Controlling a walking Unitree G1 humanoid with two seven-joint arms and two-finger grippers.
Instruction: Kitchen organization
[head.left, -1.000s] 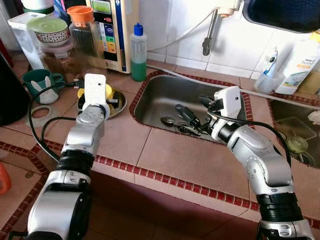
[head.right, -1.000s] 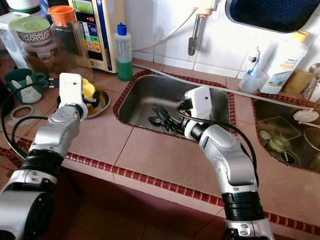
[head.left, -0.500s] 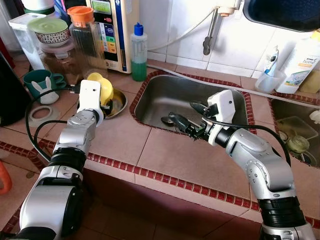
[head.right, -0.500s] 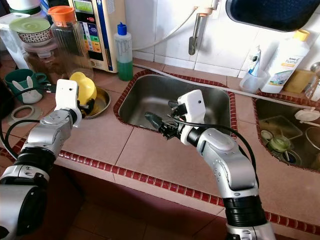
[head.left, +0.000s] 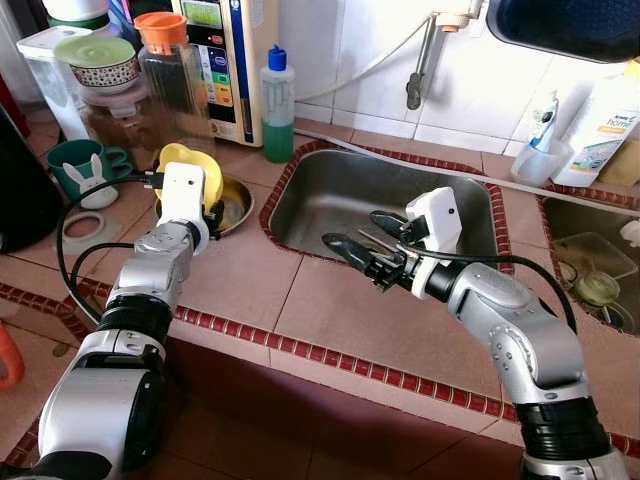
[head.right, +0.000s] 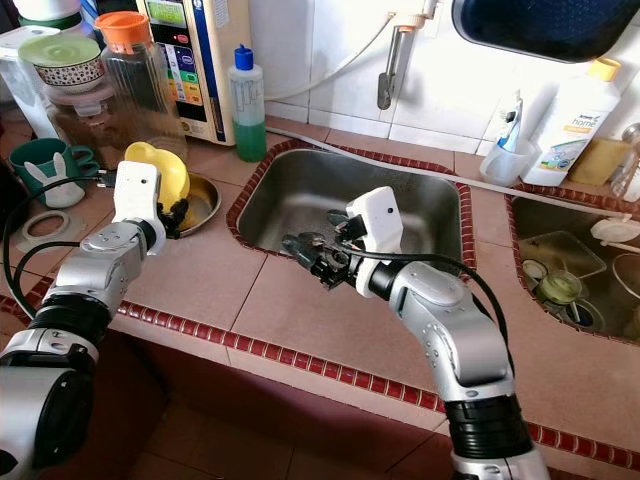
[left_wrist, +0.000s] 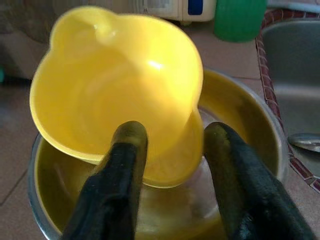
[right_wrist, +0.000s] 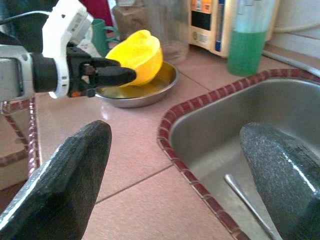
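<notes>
Yellow plastic cup (left_wrist: 120, 95) sat pinched in the left gripper (left_wrist: 172, 150), tilted on its side just above the steel bowl (head.left: 237, 203) left of the sink (head.left: 330, 190). Over that sink's near rim, the right gripper (head.right: 310, 258) hung spread wide and empty. A spoon (right_wrist: 247, 200) lay in the basin just beyond it, the right arm plainly nearer.

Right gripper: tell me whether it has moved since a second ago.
Yes. The right gripper, open, has shifted slightly over the stainless steel sink toward its near-left rim.

Green soap bottle (head.left: 277, 103), white wall tiles (head.left: 350, 40), blue tray (head.left: 565, 28).
</notes>
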